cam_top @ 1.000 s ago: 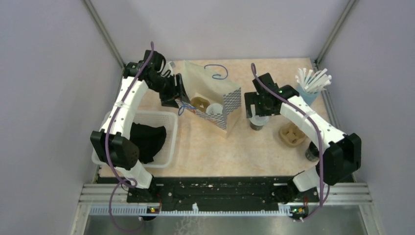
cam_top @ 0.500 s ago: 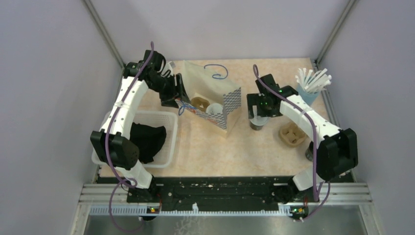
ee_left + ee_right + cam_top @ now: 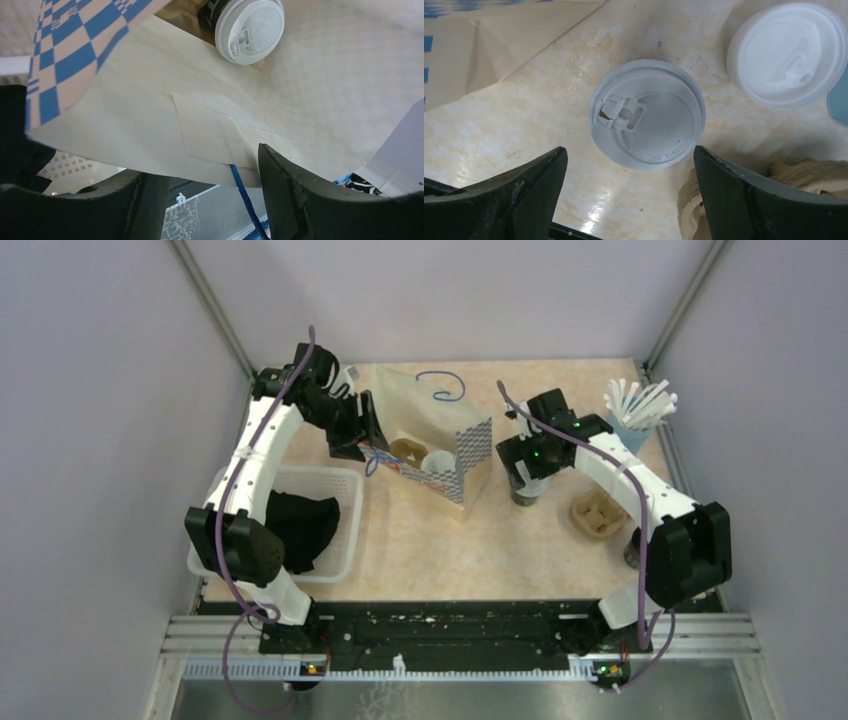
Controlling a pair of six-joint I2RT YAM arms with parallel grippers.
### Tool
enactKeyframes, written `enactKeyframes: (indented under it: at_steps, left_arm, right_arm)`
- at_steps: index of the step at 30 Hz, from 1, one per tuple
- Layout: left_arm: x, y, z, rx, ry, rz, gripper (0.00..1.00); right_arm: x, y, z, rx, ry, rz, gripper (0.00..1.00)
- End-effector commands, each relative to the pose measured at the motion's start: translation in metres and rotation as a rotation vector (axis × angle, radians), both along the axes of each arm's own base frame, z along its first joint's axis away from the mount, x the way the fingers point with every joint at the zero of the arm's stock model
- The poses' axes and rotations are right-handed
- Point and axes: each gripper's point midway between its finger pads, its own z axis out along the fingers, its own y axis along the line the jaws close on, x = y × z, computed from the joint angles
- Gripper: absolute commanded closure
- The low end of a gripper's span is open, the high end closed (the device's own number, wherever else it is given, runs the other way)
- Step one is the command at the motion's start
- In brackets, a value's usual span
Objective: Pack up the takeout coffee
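Observation:
One takeout coffee cup with a pale lid lies inside the paper bag, which stands upright with a blue checked wall; it also shows from above. My left gripper is at the bag's mouth, open, with the paper edge and a blue handle cord between its fingers. The second takeout coffee cup stands upright on the table. My right gripper hovers open just above it, in the top view, fingers apart on either side and not touching it.
A loose white lid lies beyond the standing cup. Cardboard carriers sit to its right, another inside the bag. A blue cup of white sticks is back right, a black cup right, a white basket with dark cloth left.
My right gripper has shifted a little left and turned over the standing cup. The left arm and the bag have stayed put.

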Motion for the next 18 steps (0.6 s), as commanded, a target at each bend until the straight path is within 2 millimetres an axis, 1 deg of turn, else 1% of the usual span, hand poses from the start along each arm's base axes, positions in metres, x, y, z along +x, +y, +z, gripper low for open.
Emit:
enactKeyframes:
  at_steps: [1,5,8,10,12,14,16,18]
  left_arm:
    - [-0.003,-0.004,0.008,-0.031,-0.036,-0.030,0.31]
    - [-0.003,-0.004,0.005,-0.028,-0.029,-0.039,0.31]
    - [-0.002,-0.004,0.005,-0.029,-0.029,-0.044,0.30]
    - [-0.002,-0.004,0.004,-0.028,-0.030,-0.047,0.30]
    - [-0.002,-0.004,0.004,-0.028,-0.029,-0.048,0.30]
    - [-0.002,-0.004,0.004,-0.027,-0.031,-0.049,0.30]
    - [-0.002,-0.003,0.004,-0.024,-0.031,-0.049,0.30]
    - [-0.002,-0.003,0.003,-0.020,-0.033,-0.049,0.30]
  right_arm:
    - [0.008,0.005,0.011,-0.018,-0.090,0.248,0.04]
    - [0.008,-0.003,0.011,-0.017,-0.088,0.321,0.05]
    - [0.007,-0.004,0.007,-0.014,-0.078,0.387,0.05]
    - [0.010,-0.007,0.005,-0.026,-0.074,0.401,0.05]
    - [0.014,-0.005,0.006,-0.012,-0.078,0.405,0.04]
    - [0.016,0.001,0.008,0.014,-0.083,0.419,0.04]
    - [0.017,0.005,0.006,0.036,-0.073,0.431,0.03]
    - [0.019,0.006,0.005,0.038,-0.068,0.431,0.03]
